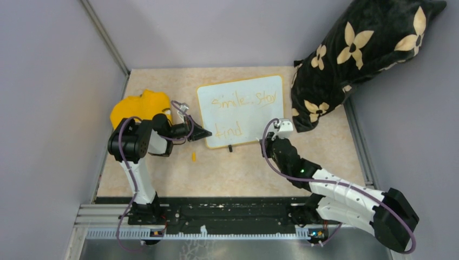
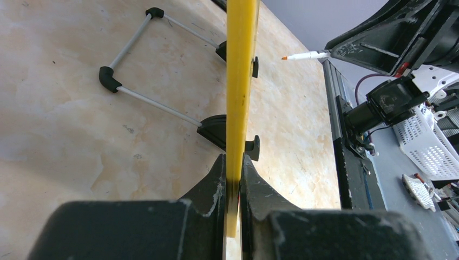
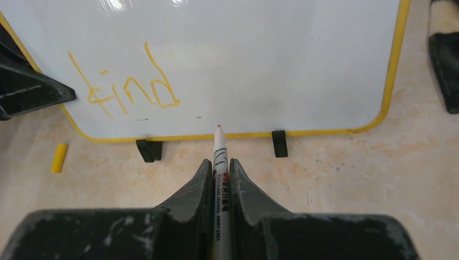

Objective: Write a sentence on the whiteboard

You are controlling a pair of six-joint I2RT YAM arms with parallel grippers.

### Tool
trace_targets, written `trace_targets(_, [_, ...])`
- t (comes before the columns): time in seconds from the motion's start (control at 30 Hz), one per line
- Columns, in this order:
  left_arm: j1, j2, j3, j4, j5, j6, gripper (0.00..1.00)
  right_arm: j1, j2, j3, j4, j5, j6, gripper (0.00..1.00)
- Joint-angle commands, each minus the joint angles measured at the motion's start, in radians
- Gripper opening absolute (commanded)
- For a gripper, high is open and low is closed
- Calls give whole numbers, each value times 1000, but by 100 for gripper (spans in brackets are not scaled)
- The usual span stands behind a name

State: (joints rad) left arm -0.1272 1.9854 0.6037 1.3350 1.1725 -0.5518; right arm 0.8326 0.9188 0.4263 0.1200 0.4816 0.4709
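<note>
- Whiteboard (image 1: 241, 111) propped mid-table, 12 o'clock from bases; sentence (image 1: 244, 100) on it in 2 lines
- Left gripper (image 2: 234, 176) pinched on its 9 o'clock edge, prob. to steady it vs pen pressure
- Right gripper (image 3: 219, 176) clamped on marker (image 3: 219, 146), tip just off the 6 o'clock rim

One whiteboard (image 1: 241, 116); two written lines (image 1: 243, 99); two black feet (image 3: 149, 150); one marker (image 3: 220, 158); one yellow cap (image 3: 59, 157); one yellow cloth (image 1: 138, 106); one flowered black cushion (image 1: 358, 54).
</note>
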Motion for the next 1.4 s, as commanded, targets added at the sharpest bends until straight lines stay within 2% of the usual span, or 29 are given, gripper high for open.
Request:
trace_targets(0.0, [3, 38, 2, -66, -42, 9, 0, -6, -25, -6, 24, 38, 24, 0])
trace_targets(0.73, [3, 38, 2, -66, -42, 7, 0, -6, 182, 81, 213, 4, 17, 0])
trace_targets(1.37, [3, 37, 4, -67, -42, 6, 0, -6, 264, 120, 238, -6, 11, 0])
